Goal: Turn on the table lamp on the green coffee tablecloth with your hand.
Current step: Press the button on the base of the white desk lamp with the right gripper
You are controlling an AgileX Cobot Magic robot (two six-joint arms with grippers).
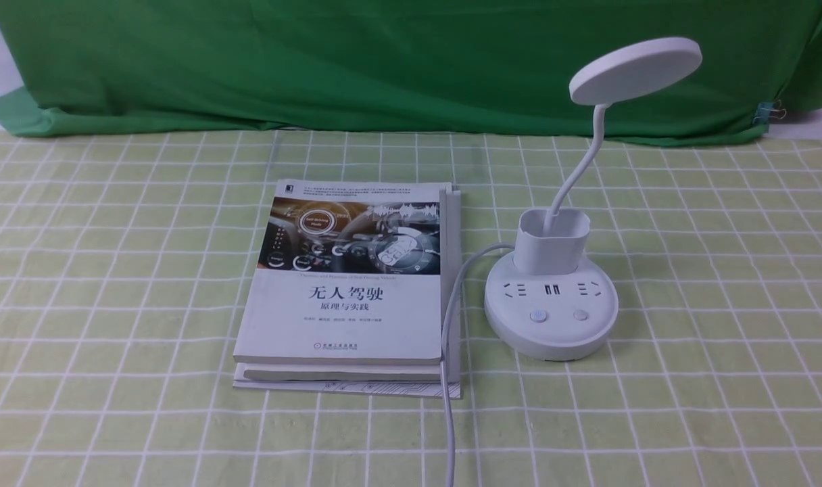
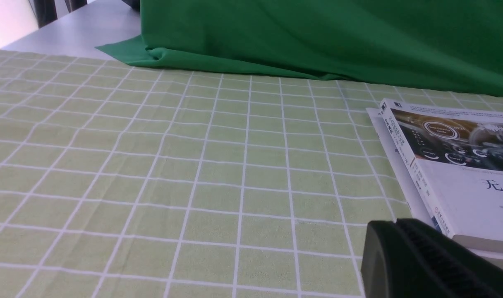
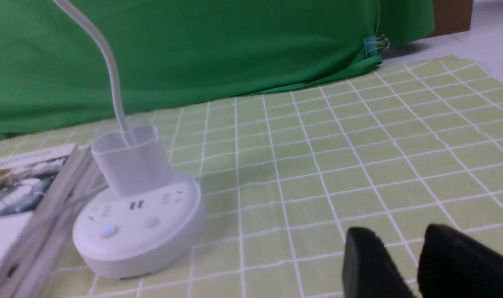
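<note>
Pressing a round button [image 1: 539,316] on the white disc-headed table lamp [image 1: 551,250] asks for a straight, gentle descent, I think. The black right gripper [image 3: 400,238], jaws slightly apart and empty, hovers near the lamp without touching it, over the pale yellow-green checked tablecloth [image 1: 722,284] where the lamp stands.

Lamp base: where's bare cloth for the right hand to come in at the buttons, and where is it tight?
Free: the tablecloth right of the table lamp, the side the right gripper is on, and the strip in front of its base. Also free: left of the books. Tight: between lamp and books, where the cord runs over the books' edge.
</note>
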